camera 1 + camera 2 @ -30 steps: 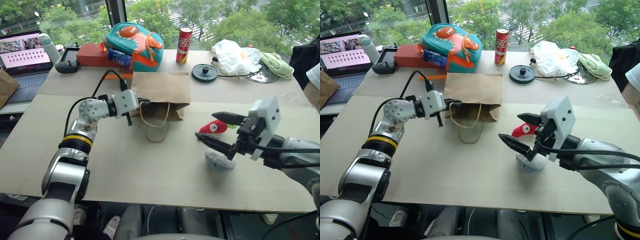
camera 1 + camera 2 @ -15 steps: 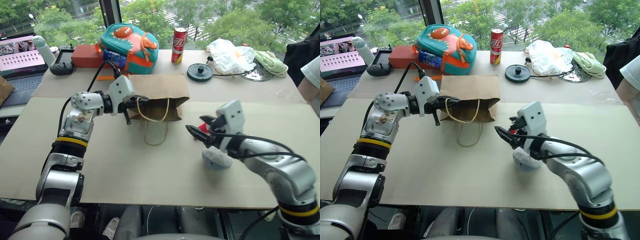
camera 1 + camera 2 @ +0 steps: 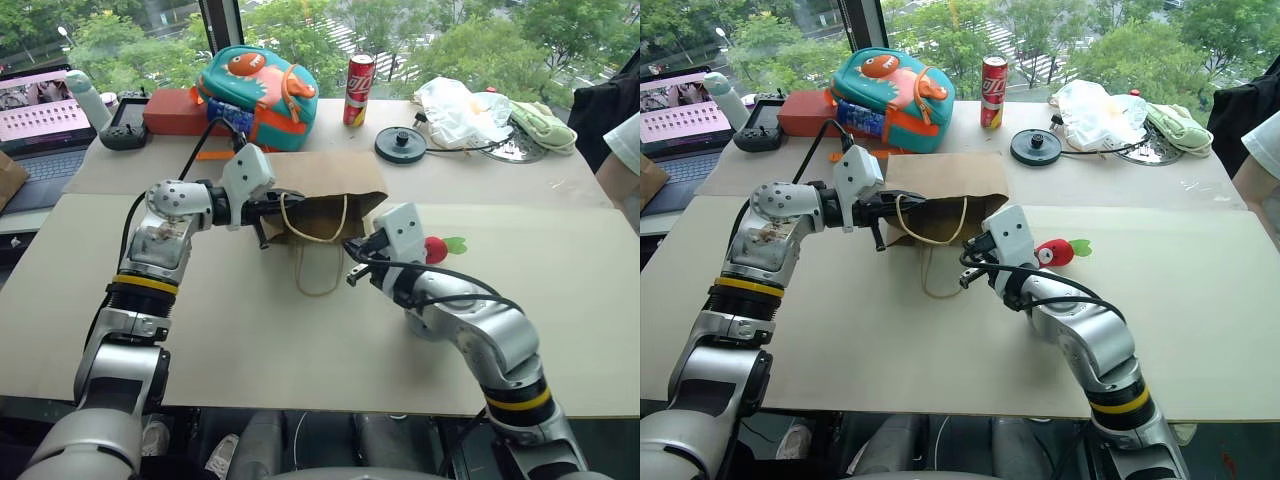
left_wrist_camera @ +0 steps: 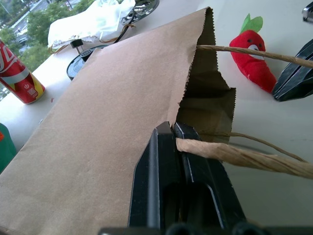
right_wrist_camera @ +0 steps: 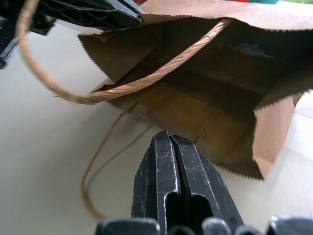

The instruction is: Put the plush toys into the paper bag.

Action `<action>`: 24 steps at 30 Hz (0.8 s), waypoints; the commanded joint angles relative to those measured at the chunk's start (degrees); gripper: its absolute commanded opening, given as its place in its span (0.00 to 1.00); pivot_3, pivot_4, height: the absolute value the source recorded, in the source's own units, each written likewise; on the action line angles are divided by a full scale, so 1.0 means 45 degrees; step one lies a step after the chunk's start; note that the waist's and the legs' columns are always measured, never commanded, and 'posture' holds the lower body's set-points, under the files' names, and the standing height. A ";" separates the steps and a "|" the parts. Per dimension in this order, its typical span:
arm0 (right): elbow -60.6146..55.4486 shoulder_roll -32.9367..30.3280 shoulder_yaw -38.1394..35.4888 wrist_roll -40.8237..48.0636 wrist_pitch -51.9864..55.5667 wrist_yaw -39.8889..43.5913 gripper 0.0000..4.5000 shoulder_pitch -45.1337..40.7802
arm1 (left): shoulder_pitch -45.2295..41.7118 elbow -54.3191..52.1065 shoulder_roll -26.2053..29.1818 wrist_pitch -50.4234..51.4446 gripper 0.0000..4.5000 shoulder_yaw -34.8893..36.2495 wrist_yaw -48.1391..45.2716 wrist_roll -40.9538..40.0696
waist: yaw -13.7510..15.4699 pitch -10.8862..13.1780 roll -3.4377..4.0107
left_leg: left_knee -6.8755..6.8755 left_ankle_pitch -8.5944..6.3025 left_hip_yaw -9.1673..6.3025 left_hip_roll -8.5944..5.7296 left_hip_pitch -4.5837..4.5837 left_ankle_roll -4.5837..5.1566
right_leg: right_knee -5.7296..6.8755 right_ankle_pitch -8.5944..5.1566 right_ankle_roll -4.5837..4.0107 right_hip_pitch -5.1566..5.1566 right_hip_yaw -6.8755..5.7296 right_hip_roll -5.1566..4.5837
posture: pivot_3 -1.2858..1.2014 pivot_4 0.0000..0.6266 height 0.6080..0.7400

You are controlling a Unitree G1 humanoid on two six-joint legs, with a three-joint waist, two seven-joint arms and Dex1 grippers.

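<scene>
Tabletop [image 3: 250, 340] covered in beige board. Brown paper bag [image 3: 330, 180] lies on its side mid-table, mouth toward the robot and lifted partly open. Left end effector [image 4: 177, 133] clamped shut on the bag's upper rim at the base of one twisted-cord handle [image 4: 244, 157]; second handle loop [image 3: 318, 275] lies flat on the board. Right end effector [image 5: 170, 147] fingers pressed together, holding nothing, just in front of the bag's open mouth. Red chili plush toy [image 3: 436, 248] with green tip lies on the tabletop just beside the right wrist, outside the bag. Grey-blue plush toy [image 3: 416, 324] sits mostly hidden under the right forearm.
</scene>
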 commanded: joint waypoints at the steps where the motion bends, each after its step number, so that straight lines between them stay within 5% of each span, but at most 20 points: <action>1: 0.1287 0.0982 0.0289 -0.1323 -0.1743 -0.0509 0.01 -0.0491 | -0.0088 -0.0900 -0.0015 0.0464 0.00 0.0297 0.0055 -0.0394 | 0.0007 0.0000 0.0001 | 0.0001 0.0000 0.0002 0.0000 0.0003 0.0000 | 0.0004 0.0000 0.0000 0.0001 -0.0001 0.0000 | 0.52 0.24 0.99; 11: 0.5040 0.2820 0.0137 -0.2970 -0.2973 -0.0803 0.01 -0.0947 | -0.0197 -0.1656 0.0043 0.1588 0.00 0.0461 0.0135 -0.0730 | 0.0004 0.0000 0.0001 | -0.0004 0.0000 -0.0002 -0.0001 0.0006 -0.0001 | 0.0008 0.0003 -0.0005 -0.0001 -0.0001 -0.0002 | 0.52 0.24 0.99; 24: 0.5412 0.3153 0.0052 -0.3481 -0.2236 -0.0285 0.01 -0.0755 | -0.1341 -0.0782 0.0063 0.2451 0.00 0.1125 0.0640 -0.1039 | -0.0033 0.0000 0.0003 | -0.0010 0.0000 -0.0006 0.0001 0.0017 -0.0001 | 0.0013 0.0003 -0.0005 -0.0002 -0.0005 0.0000 | 0.52 0.24 0.99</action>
